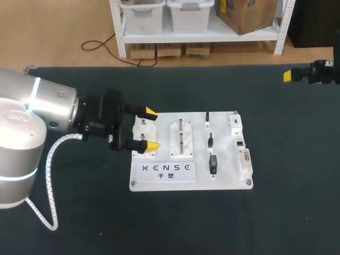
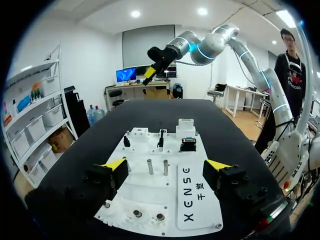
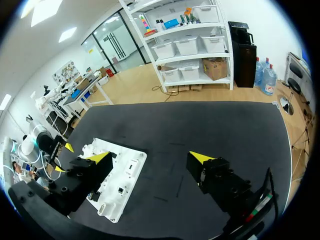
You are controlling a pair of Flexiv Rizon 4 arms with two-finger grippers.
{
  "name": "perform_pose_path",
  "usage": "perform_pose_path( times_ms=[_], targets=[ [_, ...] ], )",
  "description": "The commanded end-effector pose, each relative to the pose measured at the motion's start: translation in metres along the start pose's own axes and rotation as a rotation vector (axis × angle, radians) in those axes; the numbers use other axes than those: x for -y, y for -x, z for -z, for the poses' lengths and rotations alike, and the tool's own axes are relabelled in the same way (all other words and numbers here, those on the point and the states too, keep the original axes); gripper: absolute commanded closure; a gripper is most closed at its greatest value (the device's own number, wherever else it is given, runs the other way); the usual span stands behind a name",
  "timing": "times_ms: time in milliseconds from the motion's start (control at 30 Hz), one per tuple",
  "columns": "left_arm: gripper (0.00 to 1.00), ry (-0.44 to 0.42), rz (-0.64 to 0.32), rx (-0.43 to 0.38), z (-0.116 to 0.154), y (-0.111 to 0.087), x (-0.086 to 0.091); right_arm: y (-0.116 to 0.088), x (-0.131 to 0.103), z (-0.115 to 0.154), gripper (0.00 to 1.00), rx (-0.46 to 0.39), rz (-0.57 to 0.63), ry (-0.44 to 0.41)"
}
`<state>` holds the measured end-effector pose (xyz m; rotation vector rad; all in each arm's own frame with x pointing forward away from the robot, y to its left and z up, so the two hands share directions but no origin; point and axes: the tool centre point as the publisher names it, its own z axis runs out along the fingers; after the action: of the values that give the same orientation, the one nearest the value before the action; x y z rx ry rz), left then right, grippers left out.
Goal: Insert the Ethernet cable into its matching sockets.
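White rectangular board (image 1: 228,179), matte black table (image 1: 292,159)

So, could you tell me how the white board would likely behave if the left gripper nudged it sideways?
The white board looks like a stiff flat plate, so it probably would not flex. Lying low and wide on the dark table, it would likely slide rather than tip.

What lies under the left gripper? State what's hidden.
The open left gripper hangs over the left end of the white plastic board. A small white block shows between its fingers; the board's edge under its black body is hidden.
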<state>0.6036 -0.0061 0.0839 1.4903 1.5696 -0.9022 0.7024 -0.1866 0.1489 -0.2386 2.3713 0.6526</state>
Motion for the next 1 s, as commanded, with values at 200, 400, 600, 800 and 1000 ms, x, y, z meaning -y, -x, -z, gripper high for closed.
perform_pose_path(
  times_ms=[200, 400, 600, 800, 1000],
  targets=[
    [0.0, 0.001, -0.002, 0.004, 0.0, -0.002, 0.0, 0.001, -0.005, -0.002, 0.0, -0.032, 0.019, -0.036],
    [0.0, 0.001, -0.002, 0.004, 0.0, -0.002, 0.0, 0.007, -0.049, -0.018, 0.0, -0.092, 0.028, -0.096],
    [0.0, 0.001, -0.002, 0.004, 0.0, -0.002, 0.0, 0.002, -0.091, -0.03, 0.0, -0.193, 0.04, -0.181],
    [0.0, 0.001, -0.002, 0.004, 0.0, -0.002, 0.0, -0.021, -0.125, -0.047, 0.0, -0.3, 0.026, -0.293],
    [0.0, 0.001, -0.002, 0.004, 0.0, -0.002, 0.0, -0.06, -0.147, -0.077, 0.0, -0.411, -0.018, -0.328]
  ],
)
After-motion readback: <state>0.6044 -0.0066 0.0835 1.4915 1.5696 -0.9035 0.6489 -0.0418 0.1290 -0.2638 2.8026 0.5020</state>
